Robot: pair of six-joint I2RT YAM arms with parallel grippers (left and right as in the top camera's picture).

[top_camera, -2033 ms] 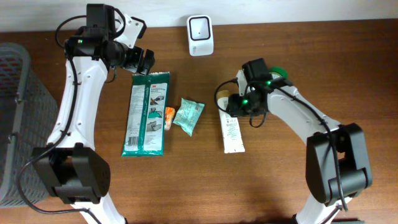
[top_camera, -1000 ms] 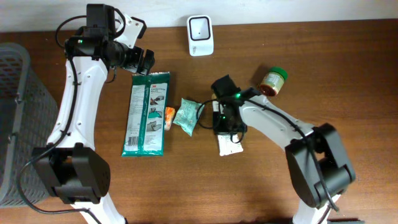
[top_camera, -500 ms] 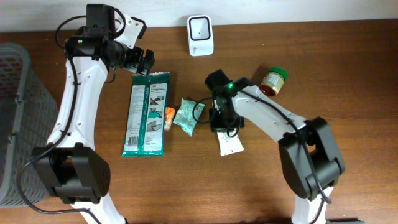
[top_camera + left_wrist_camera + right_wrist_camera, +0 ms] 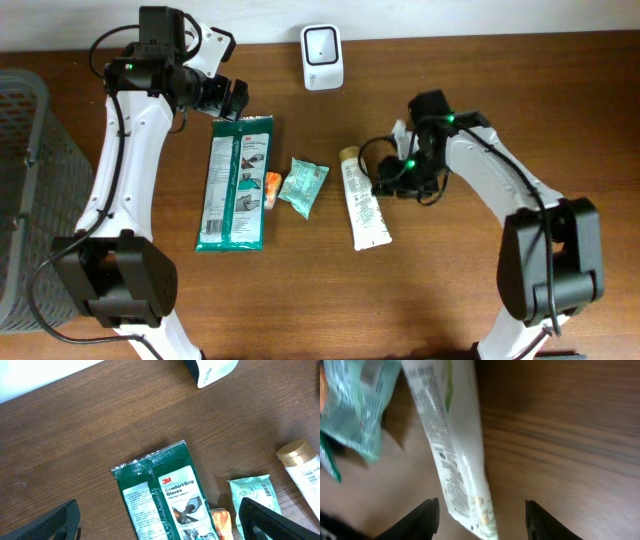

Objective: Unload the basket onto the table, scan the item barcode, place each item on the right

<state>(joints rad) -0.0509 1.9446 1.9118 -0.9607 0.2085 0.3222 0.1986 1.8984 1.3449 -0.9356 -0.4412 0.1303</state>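
1. The right arm reaches in from the right edge, elbow bent, with its wrist above the middle of the desk [image 4: 570, 90] and the right hand [image 4: 388, 180] aimed left and down at the tube [image 4: 365, 200].
2. The right wrist view shows its fingers [image 4: 422, 520] spread to either side of the tube's lower half without pinching it.
3. The tube lies flat on the desk, just right of the teal pouch [image 4: 303, 186].
4. Its long axis runs from far to near, leaning slightly. The gold cap [image 4: 348, 153] points towards the scanner [image 4: 322, 43], and the flat crimped end points to the near edge.
5. The left arm stands tall at the far left. The left hand [image 4: 228, 97] is spread wide above the top end of the green glove pack [image 4: 236, 180] and holds nothing.
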